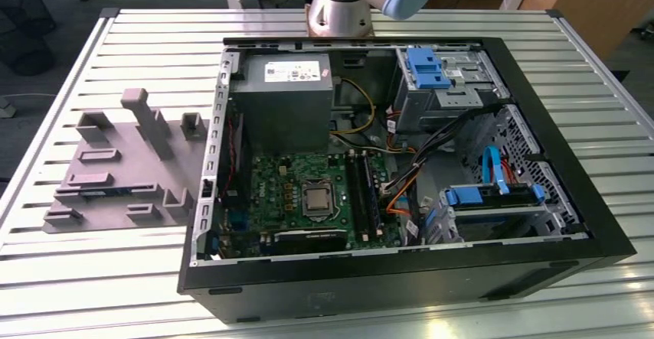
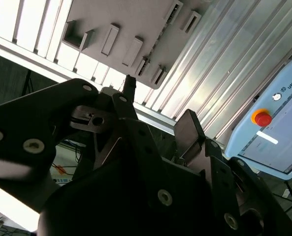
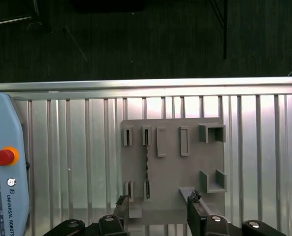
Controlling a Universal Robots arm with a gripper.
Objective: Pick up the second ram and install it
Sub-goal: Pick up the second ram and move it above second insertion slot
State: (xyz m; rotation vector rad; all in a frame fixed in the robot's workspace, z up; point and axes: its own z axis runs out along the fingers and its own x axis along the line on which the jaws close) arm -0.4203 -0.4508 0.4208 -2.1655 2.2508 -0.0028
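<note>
Fingers (image 3: 195, 210) are spread wide and nothing is held between them. The second ram (image 3: 146, 169) is seated on its edge in the grey holder plate (image 3: 185, 172), near the bench (image 3: 62, 147) edge.

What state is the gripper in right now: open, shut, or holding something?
Gripper: open, fingers apart, holding nothing, above the grey holder plate where the second ram sits.

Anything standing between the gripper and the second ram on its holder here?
Nothing visible. In the first wrist view the open gripper hangs above the grey holder, and the second ram sits uncovered in its slots.
</note>
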